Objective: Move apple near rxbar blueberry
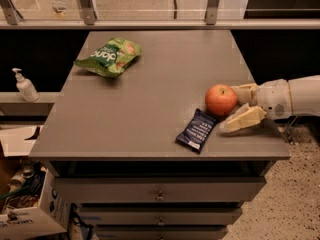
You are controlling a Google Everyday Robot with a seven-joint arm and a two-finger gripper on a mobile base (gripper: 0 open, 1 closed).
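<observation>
The red-orange apple (pixel 221 99) rests on the grey table (pixel 150 109) near its right front corner. The rxbar blueberry (pixel 196 130), a dark navy wrapper with white lettering, lies flat just in front and left of the apple, nearly touching it. My gripper (pixel 229 109) reaches in from the right at table height. It is open, with one cream finger (pixel 245 91) behind the apple's right side and the other finger (pixel 242 120) in front of it. The apple sits at the fingertips and is not clamped.
A green chip bag (pixel 109 57) lies at the table's back left. A soap pump bottle (pixel 23 85) stands on a lower shelf to the left. Drawers (pixel 159 189) run below the table's front edge. A cardboard box (pixel 25 219) sits on the floor at lower left.
</observation>
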